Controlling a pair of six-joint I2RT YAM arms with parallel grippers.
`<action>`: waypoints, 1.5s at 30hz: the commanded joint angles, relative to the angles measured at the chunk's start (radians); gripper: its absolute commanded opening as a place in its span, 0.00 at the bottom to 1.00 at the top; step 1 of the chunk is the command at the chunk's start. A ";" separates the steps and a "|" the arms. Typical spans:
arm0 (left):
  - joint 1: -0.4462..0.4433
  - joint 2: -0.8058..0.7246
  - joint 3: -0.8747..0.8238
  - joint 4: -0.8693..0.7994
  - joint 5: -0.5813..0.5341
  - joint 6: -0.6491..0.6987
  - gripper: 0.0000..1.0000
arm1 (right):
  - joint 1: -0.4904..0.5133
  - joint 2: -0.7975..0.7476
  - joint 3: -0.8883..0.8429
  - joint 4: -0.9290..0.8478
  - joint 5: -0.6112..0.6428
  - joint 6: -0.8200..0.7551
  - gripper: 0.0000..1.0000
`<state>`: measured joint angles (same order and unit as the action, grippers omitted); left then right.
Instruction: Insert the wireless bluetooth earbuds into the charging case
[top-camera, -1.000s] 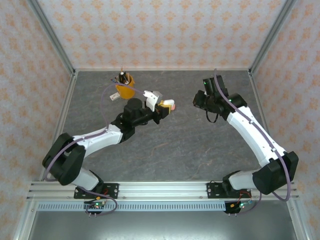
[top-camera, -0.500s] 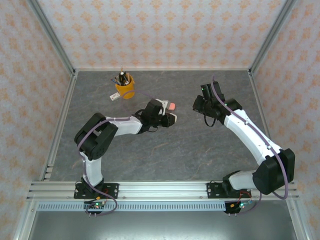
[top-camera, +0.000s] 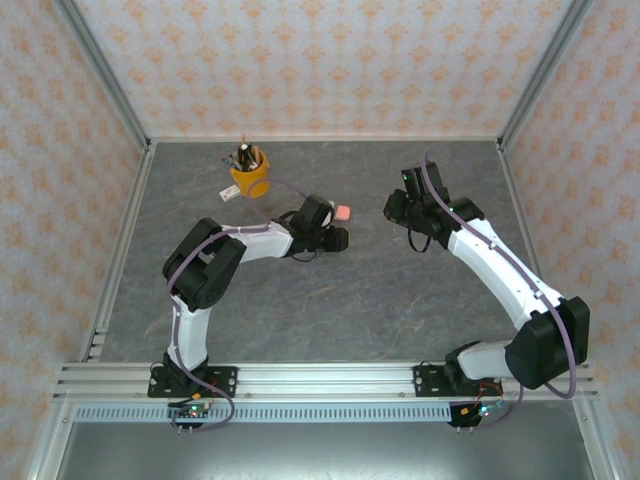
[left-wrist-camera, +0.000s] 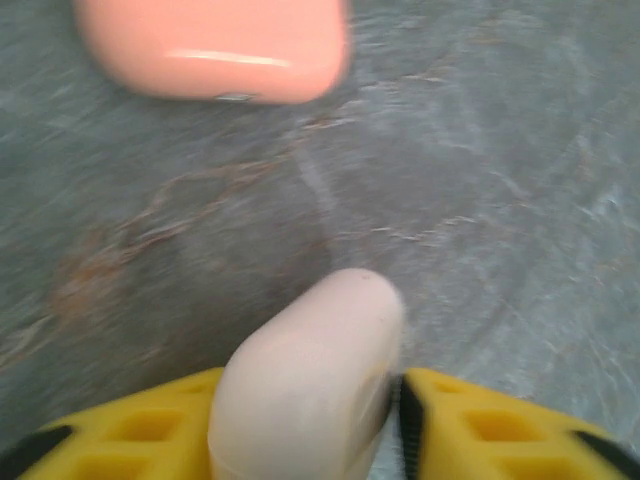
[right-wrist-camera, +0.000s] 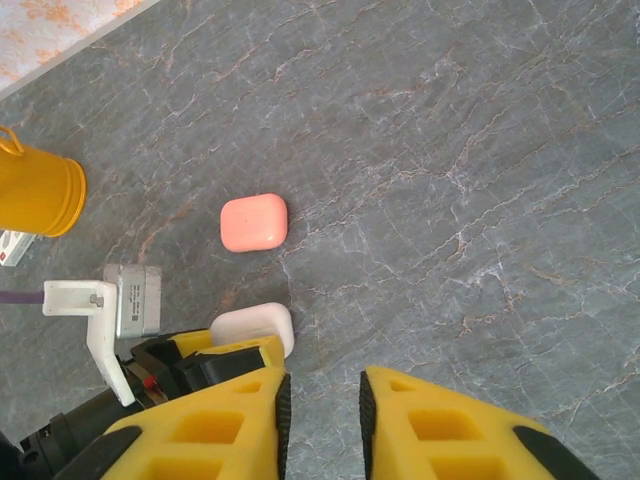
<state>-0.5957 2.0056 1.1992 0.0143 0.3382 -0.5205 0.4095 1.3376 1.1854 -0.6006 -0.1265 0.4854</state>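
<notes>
A shut white charging case (left-wrist-camera: 310, 380) lies on the grey table between the yellow fingers of my left gripper (left-wrist-camera: 310, 388). The left finger touches it and a thin gap shows at the right pad. A shut salmon-pink charging case (top-camera: 341, 212) (left-wrist-camera: 210, 50) (right-wrist-camera: 254, 222) lies just beyond it, apart from it. From the right wrist the white case (right-wrist-camera: 255, 325) shows beside the left gripper (right-wrist-camera: 240, 350). My left gripper (top-camera: 336, 238) sits low at mid table. My right gripper (top-camera: 395, 208) (right-wrist-camera: 322, 385) hovers to the right, open and holding nothing. The earbuds are hidden.
A yellow cup (top-camera: 250, 178) (right-wrist-camera: 35, 190) holding pens stands at the back left, with a small white tag (top-camera: 228, 194) next to it. Metal frame posts and patterned walls enclose the table. Bare grey table lies between the two grippers and toward the near edge.
My left arm has folded in and set its gripper down beside the pink case. Its jaws have eased apart around the white case. The right gripper has widened slightly and barely moved.
</notes>
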 joint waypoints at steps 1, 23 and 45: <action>0.039 -0.052 -0.025 -0.094 -0.076 -0.001 0.60 | -0.001 -0.028 0.006 -0.003 0.026 -0.013 0.34; 0.292 -0.830 -0.415 -0.073 -0.581 0.355 1.00 | -0.031 -0.149 -0.303 0.335 0.802 -0.216 1.00; 0.498 -0.559 -0.816 0.770 -0.486 0.574 1.00 | -0.237 0.154 -0.739 1.338 0.552 -0.565 1.00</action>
<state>-0.1181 1.4109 0.3759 0.6697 -0.2573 0.0509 0.2180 1.4971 0.4774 0.5934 0.5922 -0.0303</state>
